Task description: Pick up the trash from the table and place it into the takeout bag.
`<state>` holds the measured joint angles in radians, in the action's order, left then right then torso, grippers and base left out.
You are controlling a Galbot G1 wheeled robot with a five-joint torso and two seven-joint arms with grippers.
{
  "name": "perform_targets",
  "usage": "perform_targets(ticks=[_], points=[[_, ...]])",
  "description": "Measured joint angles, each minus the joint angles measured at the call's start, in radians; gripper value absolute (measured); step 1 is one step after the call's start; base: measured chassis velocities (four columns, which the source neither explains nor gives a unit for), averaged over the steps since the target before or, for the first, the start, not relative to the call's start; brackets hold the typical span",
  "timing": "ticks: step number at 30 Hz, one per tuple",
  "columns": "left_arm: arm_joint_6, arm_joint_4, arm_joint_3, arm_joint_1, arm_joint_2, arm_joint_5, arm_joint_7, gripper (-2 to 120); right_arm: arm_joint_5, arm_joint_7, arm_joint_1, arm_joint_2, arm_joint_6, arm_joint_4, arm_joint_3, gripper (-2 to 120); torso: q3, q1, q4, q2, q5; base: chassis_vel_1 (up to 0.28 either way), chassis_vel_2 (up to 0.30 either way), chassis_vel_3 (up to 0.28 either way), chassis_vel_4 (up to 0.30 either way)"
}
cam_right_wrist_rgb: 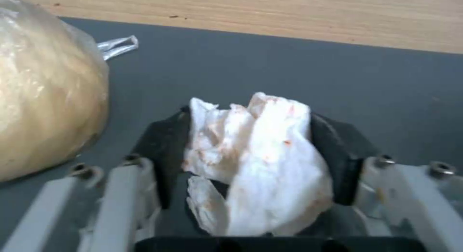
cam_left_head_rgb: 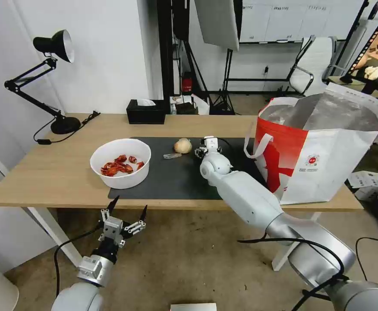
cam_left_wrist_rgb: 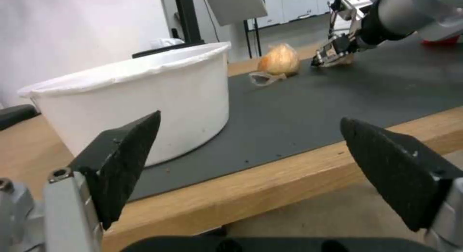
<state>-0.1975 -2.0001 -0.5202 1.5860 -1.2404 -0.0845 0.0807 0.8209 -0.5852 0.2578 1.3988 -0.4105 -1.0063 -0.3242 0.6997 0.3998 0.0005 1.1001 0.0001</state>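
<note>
On the dark mat (cam_left_head_rgb: 176,179) of the table (cam_left_head_rgb: 46,172), my right gripper (cam_right_wrist_rgb: 251,136) is closing on a crumpled white tissue (cam_right_wrist_rgb: 260,158) with orange stains. It rests low on the mat beside the tan round lump (cam_left_head_rgb: 183,145) (cam_right_wrist_rgb: 43,100). A small clear plastic scrap (cam_left_head_rgb: 171,155) (cam_right_wrist_rgb: 118,45) lies just left of the lump. The white bowl of red shells (cam_left_head_rgb: 120,163) (cam_left_wrist_rgb: 144,96) stands at the mat's left end. The takeout bag (cam_left_head_rgb: 322,147) stands open at the right. My left gripper (cam_left_head_rgb: 130,203) (cam_left_wrist_rgb: 250,118) is held open in front of the table's front edge, a little above the top, facing the bowl.
A black tissue box (cam_left_head_rgb: 146,111) sits at the table's back edge and a black desk lamp (cam_left_head_rgb: 55,47) at the back left. Stands and an office chair (cam_left_head_rgb: 314,65) fill the room behind. Bare wood lies left of the bowl.
</note>
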Motion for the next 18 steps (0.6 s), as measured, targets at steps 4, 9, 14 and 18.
perform_targets(ticks=[4, 9, 14, 18], points=[[0.000, 0.000, 0.002, 0.001, -0.002, 0.000, 0.000, 100, -0.001, 0.001, 0.015, -0.011, 0.029, -0.017, 0.001, 45, 0.000, 0.000, -0.0001, 0.000, -0.0001, 0.000, 0.000, 0.000, 0.000], [0.000, -0.003, 0.007, 0.001, -0.005, 0.000, 0.000, 100, 0.000, 0.006, 0.051, -0.051, 0.074, -0.086, 0.002, 25, 0.000, 0.000, -0.0011, 0.000, -0.0001, 0.000, 0.000, 0.000, 0.000], [0.000, -0.013, 0.007, 0.005, -0.006, 0.000, 0.000, 100, -0.005, 0.013, 0.104, -0.128, 0.126, -0.236, 0.016, 11, 0.000, 0.000, -0.0007, 0.000, 0.0000, 0.000, 0.000, 0.000, 0.000], [-0.001, -0.029, 0.001, 0.013, -0.005, 0.000, 0.000, 100, -0.047, 0.052, 0.152, -0.229, 0.183, -0.454, 0.029, 0, 0.000, 0.000, -0.0008, 0.000, 0.0003, 0.000, 0.000, 0.000, 0.000]])
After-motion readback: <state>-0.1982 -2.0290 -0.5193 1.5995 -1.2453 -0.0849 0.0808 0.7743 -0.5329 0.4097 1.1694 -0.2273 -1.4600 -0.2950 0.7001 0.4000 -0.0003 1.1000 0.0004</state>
